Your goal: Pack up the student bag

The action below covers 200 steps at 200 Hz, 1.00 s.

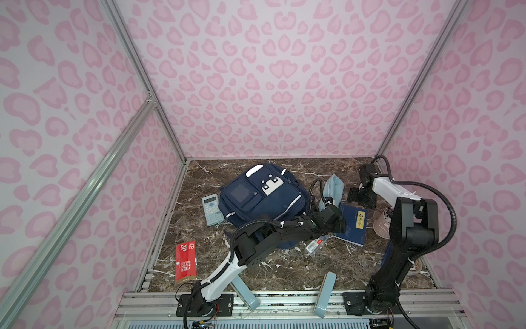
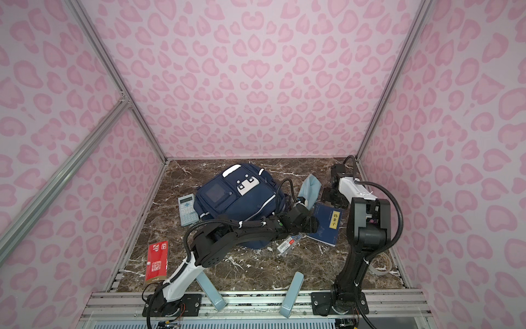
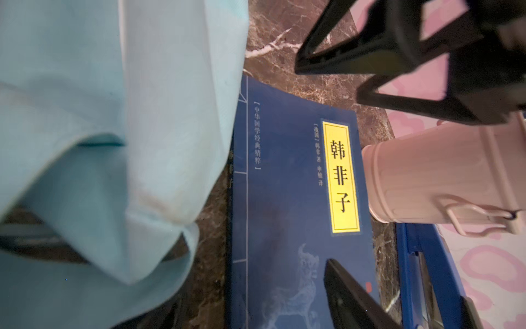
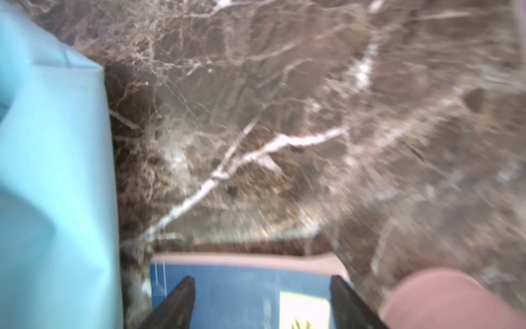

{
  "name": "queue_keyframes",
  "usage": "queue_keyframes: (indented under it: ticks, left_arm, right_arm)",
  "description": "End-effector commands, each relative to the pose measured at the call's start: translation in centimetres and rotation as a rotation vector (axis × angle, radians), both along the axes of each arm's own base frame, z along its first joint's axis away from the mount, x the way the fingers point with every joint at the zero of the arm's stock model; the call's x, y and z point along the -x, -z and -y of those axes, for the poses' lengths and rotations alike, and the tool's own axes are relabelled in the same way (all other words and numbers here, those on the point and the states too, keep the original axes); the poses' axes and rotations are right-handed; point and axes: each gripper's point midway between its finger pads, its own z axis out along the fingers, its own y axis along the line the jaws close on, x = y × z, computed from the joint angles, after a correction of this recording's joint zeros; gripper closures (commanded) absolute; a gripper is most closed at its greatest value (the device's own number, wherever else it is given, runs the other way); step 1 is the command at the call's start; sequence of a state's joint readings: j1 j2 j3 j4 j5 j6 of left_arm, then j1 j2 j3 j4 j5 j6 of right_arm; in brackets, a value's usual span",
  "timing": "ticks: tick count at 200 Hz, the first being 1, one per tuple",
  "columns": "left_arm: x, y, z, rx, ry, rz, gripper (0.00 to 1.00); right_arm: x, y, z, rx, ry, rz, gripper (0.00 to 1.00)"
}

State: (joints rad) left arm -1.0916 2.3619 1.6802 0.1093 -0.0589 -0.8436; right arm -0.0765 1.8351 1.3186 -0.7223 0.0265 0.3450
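- Student bag (image 1: 264, 203): a navy backpack lying front-up at centre-back of the marble tabletop (image 1: 284, 270). In both top views its pockets look zipped, and nothing of its inside shows.
- Calculator (image 1: 211, 209) lies just beside the bag's left edge. Red packet (image 1: 185, 262) is well apart, at the table's left-front edge.
- Light-blue pouch (image 1: 333, 186): just right of the bag, reared up on end. Its mouth and contents are not visible.
- Left arm reaches across in front of the bag. Left gripper (image 1: 340, 223) sits at the pouch's lower end, over the blue book (image 1: 353, 228).
- Left wrist view: jaws spread. One finger (image 3: 350, 299) hangs over the book cover; the other is hidden under pouch fabric. Cannot tell whether the pouch rests on it.
- Right gripper (image 4: 262, 277): jaws spread wide with nothing between them. It hovers at the book's far edge, with the pouch beside it.
- Pink cup (image 3: 441, 176): just right of the book; cannot tell its contents.
- Clear pen pack (image 1: 316, 245) lies in front of the book, near the left arm.
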Motion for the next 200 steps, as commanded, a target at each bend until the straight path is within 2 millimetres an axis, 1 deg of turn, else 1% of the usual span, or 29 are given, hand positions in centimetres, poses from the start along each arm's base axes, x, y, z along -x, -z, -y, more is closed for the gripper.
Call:
queue_keyframes:
  ticks: [1,9,26,40,61,77,96,109,125,140,146,152,158,167,179,185,187,200]
  left_arm:
    - [1.3,2.1,-0.4,-0.058,0.029,-0.048,0.27]
    - [1.4,2.2,-0.5,-0.066,0.028,-0.045,0.27]
    - [1.6,2.4,-0.7,-0.067,0.029,-0.049,0.28]
    - [1.7,2.5,-0.7,-0.061,0.03,-0.054,0.31]
    - [1.7,2.3,-0.9,-0.062,0.029,-0.051,0.32]
    - [1.7,2.2,-1.1,-0.065,0.028,-0.046,0.33]
    - [2.0,2.2,-0.6,-0.04,0.044,-0.061,0.33]
    - [2.3,2.7,-0.2,-0.016,0.056,-0.091,0.36]
    - [2.5,3.2,0.2,0.008,0.066,-0.122,0.4]
    - [2.6,3.4,0.4,0.019,0.069,-0.132,0.43]
    - [2.7,3.4,0.4,0.023,0.073,-0.138,0.44]
    - [2.7,3.3,0.5,0.029,0.078,-0.14,0.46]
    - [2.8,3.2,0.6,0.036,0.08,-0.142,0.47]
    - [2.9,2.7,0.7,0.053,0.085,-0.137,0.47]
    - [3.0,2.4,0.4,0.055,0.081,-0.138,0.47]
    - [2.8,2.2,0.3,0.057,0.078,-0.133,0.47]
    - [2.9,2.1,0.3,0.056,0.079,-0.132,0.47]
    - [2.8,1.9,0.3,0.058,0.079,-0.133,0.47]
  right_arm:
    - [2.2,-0.4,-0.1,0.014,0.055,0.014,0.17]
    - [3.3,-0.4,-0.2,0.014,0.06,0.009,0.16]
    - [5.3,0.6,-0.3,0.009,0.07,-0.01,0.16]
    - [6.3,1.9,-1.0,-0.05,0.077,-0.006,0.16]
    - [7.4,3.2,-0.7,-0.045,0.105,-0.01,0.17]
    - [7.6,3.7,-0.3,-0.068,0.128,0.01,0.18]
    - [7.5,4.3,-0.3,-0.095,0.129,0.039,0.2]
    - [6.9,4.9,-1.6,-0.189,0.105,0.075,0.23]
    - [6.2,5.2,-3.1,-0.278,0.076,0.104,0.27]
    - [6.1,5.2,-3.6,-0.311,0.072,0.122,0.3]
    - [6.1,5.2,-3.8,-0.317,0.068,0.126,0.33]
    - [6.2,5.1,-3.8,-0.321,0.067,0.131,0.39]
    - [6.2,5.0,-3.7,-0.324,0.066,0.138,0.46]
    - [6.3,4.7,-3.8,-0.332,0.066,0.148,0.61]
    - [6.3,4.2,-3.9,-0.343,0.06,0.163,0.76]
    - [6.3,4.0,-4.1,-0.347,0.055,0.169,0.81]
    - [6.2,3.9,-4.1,-0.35,0.053,0.172,0.84]
    - [6.4,3.6,-4.2,-0.355,0.044,0.175,0.94]
